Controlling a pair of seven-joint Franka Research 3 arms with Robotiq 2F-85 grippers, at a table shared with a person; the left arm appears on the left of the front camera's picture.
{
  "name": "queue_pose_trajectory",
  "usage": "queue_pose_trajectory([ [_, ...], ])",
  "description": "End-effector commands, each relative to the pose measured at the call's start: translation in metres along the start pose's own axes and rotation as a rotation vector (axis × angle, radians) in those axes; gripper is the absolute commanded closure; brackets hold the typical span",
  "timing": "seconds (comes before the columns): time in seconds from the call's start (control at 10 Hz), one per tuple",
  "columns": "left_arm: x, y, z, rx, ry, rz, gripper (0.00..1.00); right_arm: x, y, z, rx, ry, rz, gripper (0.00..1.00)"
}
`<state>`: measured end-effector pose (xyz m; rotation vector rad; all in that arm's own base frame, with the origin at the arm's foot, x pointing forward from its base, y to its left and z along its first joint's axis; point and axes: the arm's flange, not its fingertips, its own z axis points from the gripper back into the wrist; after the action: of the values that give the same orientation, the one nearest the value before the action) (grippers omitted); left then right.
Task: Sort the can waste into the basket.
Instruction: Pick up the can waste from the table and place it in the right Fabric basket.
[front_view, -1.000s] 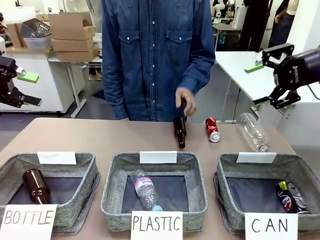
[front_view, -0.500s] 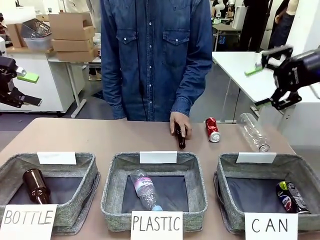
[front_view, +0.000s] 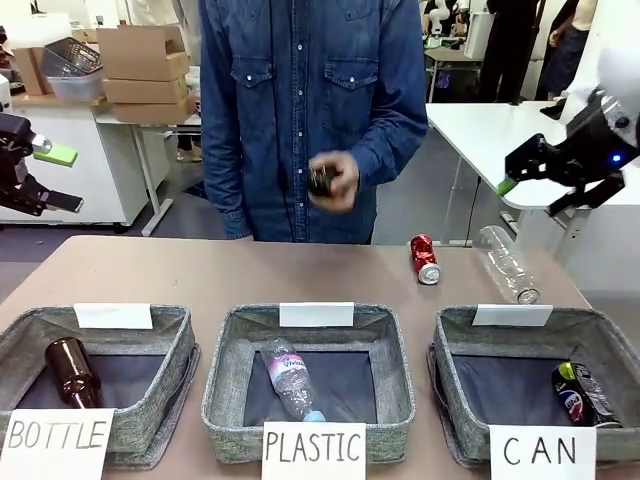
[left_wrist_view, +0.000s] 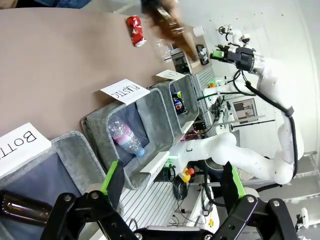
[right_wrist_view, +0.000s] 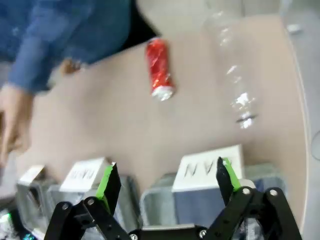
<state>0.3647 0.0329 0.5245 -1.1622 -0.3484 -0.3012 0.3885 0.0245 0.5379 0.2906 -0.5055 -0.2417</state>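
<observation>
Glass bottle newly aloft (can flat)

One can in basket, other can behind.

Red can — grey woven basket

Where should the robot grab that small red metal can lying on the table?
Probably from straight above, fingers closing across the middle of the small red metal can. It lies on its side with both long flanks free, its ends pointing roughly toward and away from the person. The open right gripper hangs nearer.
</observation>
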Motion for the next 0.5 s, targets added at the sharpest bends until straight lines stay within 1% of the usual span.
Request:
queue_pose_trajectory([
  [0.0, 0.0, -0.002, 0.004, -0.003, 0.009, 0.008, 0.0, -0.002, 0.002, -0.001, 0.101, 0.128, 0.001, 0.0],
  [0.1, 0.0, -0.002, 0.004, -0.003, 0.009, 0.008, 0.0, -0.002, 0.002, -0.001, 0.101, 0.128, 0.001, 0.0],
  [0.2, 0.0, -0.002, 0.004, -0.003, 0.009, 0.008, 0.0, -0.002, 0.001, -0.001, -0.005, -0.007, 0.005, 0.0],
  [0.3, 0.0, -0.002, 0.004, -0.003, 0.009, 0.008, 0.0, -0.001, 0.011, -0.016, 0.0, 0.006, 0.199, 0.0],
  [0.4, 0.0, -0.002, 0.004, -0.003, 0.009, 0.008, 0.0, 0.008, 0.016, -0.038, 0.019, 0.033, 0.261, 0.0],
])
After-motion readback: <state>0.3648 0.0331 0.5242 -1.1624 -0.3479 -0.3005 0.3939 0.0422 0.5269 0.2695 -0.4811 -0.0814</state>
